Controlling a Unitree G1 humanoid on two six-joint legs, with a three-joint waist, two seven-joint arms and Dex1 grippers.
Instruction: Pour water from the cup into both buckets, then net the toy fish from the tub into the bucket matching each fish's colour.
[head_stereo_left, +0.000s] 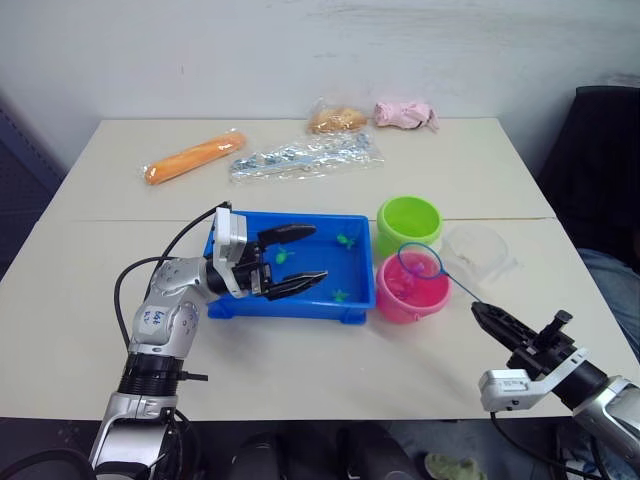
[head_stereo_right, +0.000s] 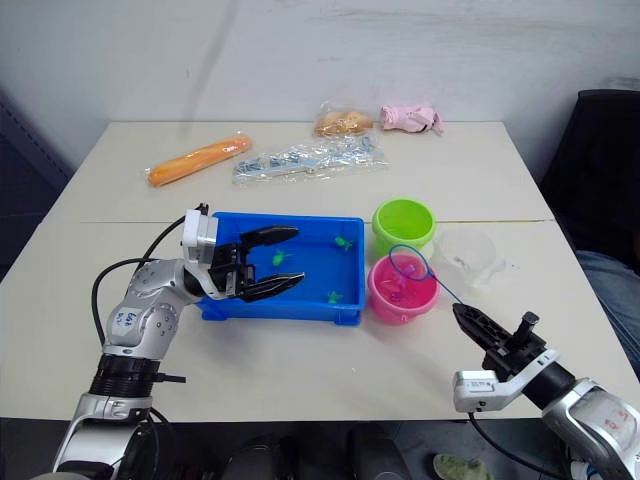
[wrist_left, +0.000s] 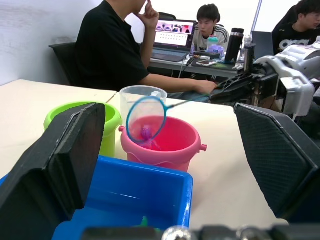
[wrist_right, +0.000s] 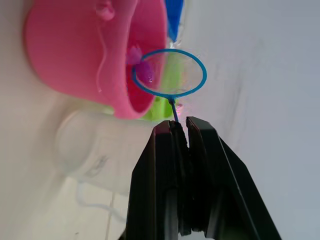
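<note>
Right gripper (head_stereo_right: 462, 314): your fingers clamp the net (head_stereo_right: 408, 264) handle, hoop over the pink bucket (head_stereo_right: 400, 292).
Left gripper (head_stereo_right: 280, 260): your fingers are spread above the tub (head_stereo_right: 345, 222).

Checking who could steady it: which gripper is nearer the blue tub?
Left. The left gripper hangs open over the blue tub; the right gripper, holding the net, sits to the right of the pink bucket.

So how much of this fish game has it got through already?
The clear cup stands set aside beside the buckets, so pouring looks done. Pink fish already lie in the pink bucket. Right now the right gripper holds the net over that bucket. Green fish lie in the blue tub, near the open left gripper, so they are left for the green bucket.
</note>
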